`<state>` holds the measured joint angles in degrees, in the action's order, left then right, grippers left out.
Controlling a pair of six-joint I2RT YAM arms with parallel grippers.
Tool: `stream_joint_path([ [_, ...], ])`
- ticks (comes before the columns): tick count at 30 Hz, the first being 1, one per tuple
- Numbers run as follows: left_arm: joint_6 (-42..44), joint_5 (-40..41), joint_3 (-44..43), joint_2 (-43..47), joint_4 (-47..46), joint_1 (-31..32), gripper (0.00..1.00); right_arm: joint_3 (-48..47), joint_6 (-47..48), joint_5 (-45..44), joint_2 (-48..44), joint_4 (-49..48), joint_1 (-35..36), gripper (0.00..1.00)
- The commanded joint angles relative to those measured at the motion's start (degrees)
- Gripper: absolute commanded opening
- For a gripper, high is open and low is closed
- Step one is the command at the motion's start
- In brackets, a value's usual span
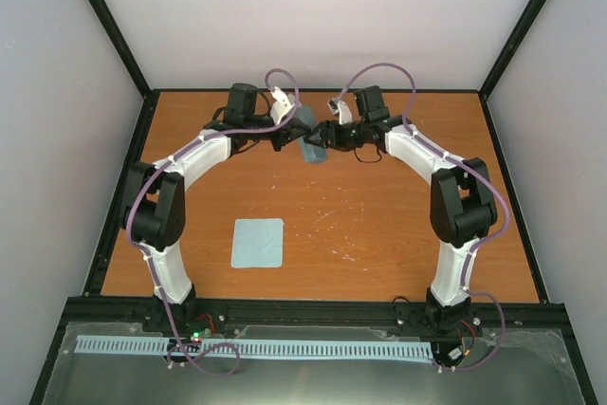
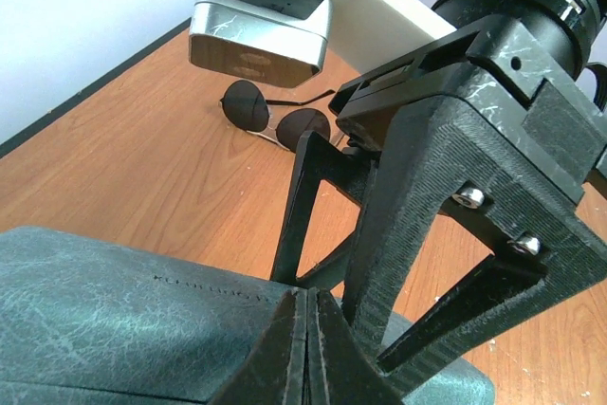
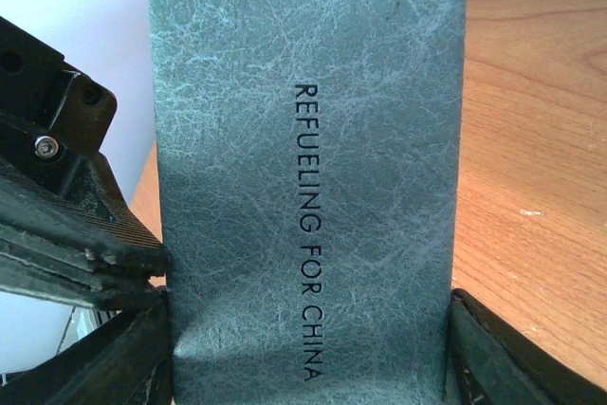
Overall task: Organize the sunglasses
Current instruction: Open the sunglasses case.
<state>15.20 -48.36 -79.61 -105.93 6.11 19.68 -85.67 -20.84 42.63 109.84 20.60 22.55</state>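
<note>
Case (image 3: pixel 303 139) fills mid-frame, running top to bottom. Grey-green leathery skin with fine crackle. Black embossed text runs down its length: "REFUELING FOR CHINA". Right tool (image 3: pixel 308 372) straddles the case at the bottom of frame, with one black finger (image 3: pixel 123 367) on its left edge and the other on its right edge. Both touch, so it's clamped across the width. Left tool (image 3: pixel 142 267) comes in from frame left: ribbed black body, one screw showing, tip against the case's left edge just above the right tool's finger. Orange wood-grain tabletop (image 3: pixel 531 139) on the right, pale wall (image 3: pixel 57 7) upper left.
</note>
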Motion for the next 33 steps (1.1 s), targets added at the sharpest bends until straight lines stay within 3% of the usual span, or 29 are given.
stream_joint_path([
  [1, 2.16, 1.82, -0.23, 1.24, 0.02, -0.07, 0.01, -0.14, -0.1, 2.46, -3.92, -3.29, 0.04, 0.03],
  [14, 3.51, 5.17, -0.54, 4.53, 0.54, -0.42, 0.01, -0.04, 1.47, -1.1, -3.65, -1.63, -0.07, 0.03],
  [33, 3.93, 7.2, 5.75, 2.38, -4.74, -0.56, 0.01, 3.04, 0.29, 3.89, -10.07, -4.42, -0.06, 0.03],
])
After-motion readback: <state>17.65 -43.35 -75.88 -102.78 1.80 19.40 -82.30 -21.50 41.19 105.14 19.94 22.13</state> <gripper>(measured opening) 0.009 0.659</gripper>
